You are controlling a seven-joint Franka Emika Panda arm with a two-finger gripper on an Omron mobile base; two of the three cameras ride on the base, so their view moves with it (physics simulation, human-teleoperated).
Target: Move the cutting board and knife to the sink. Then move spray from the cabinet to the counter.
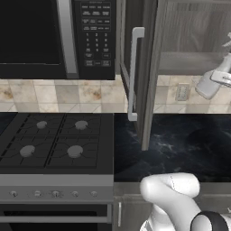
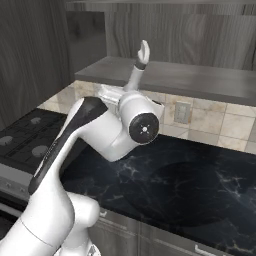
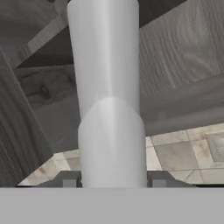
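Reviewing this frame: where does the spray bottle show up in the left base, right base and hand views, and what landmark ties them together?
Left base view: the spray sits at the right edge, tilted, below the open cabinet.
Right base view: its nozzle and neck poke up at upper centre, behind the arm.
Hand view: its pale body runs up the middle, between the fingertips.
Shared landmark: the wall outlet on the tiled backsplash.
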